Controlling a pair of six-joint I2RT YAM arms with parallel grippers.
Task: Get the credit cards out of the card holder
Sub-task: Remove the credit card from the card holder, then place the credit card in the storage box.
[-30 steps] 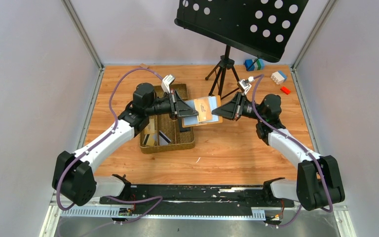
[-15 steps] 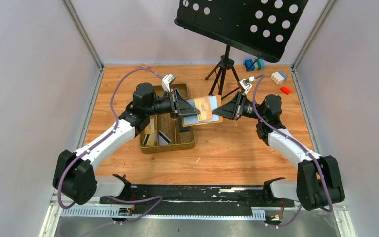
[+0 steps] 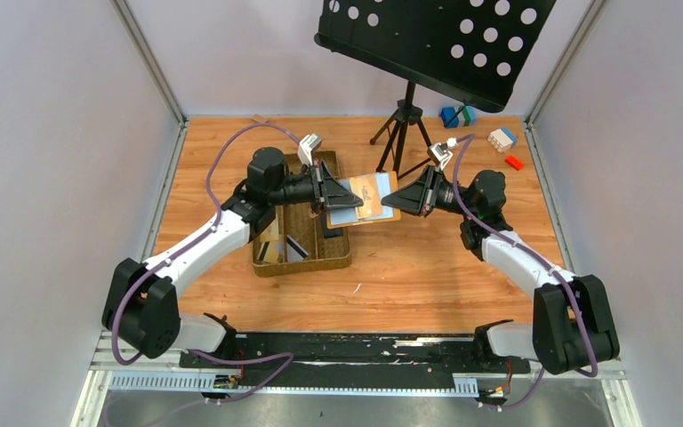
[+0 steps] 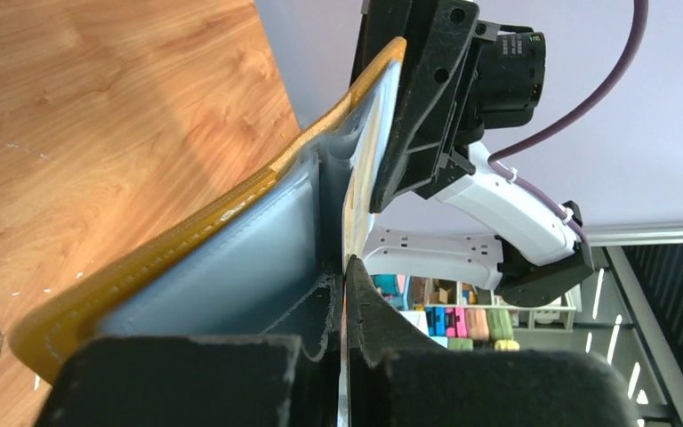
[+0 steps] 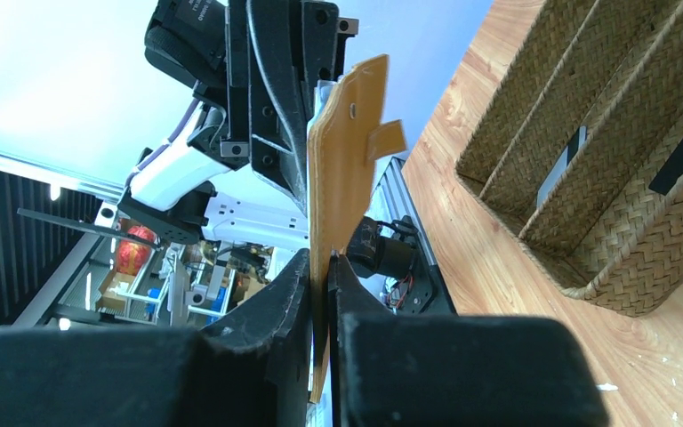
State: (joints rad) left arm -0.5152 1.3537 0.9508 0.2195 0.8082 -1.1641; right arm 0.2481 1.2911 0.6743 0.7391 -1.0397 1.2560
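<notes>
The mustard-yellow card holder [image 3: 365,221] hangs open in the air above the table, between the two grippers. Its grey-blue inside [image 4: 231,258] faces the left wrist camera. My right gripper [image 3: 398,200] is shut on the holder's right edge [image 5: 342,178], seen edge-on between its pads [image 5: 327,262]. My left gripper [image 3: 336,197] is shut on the thin edge of a tan credit card [image 3: 370,190] that sits in the holder's pocket; the card's pale edge [image 4: 353,213] runs straight into the closed jaws [image 4: 345,267].
A brown woven tray [image 3: 302,260] lies under the left gripper with a tan card [image 3: 271,251] and a dark striped card [image 3: 296,246] in its compartments. A music stand's tripod [image 3: 405,124] stands behind. Toy bricks [image 3: 502,138] lie at the back right.
The left arm has shifted a little to the right and toward the back. The holder has stayed held between both grippers, about where it was.
</notes>
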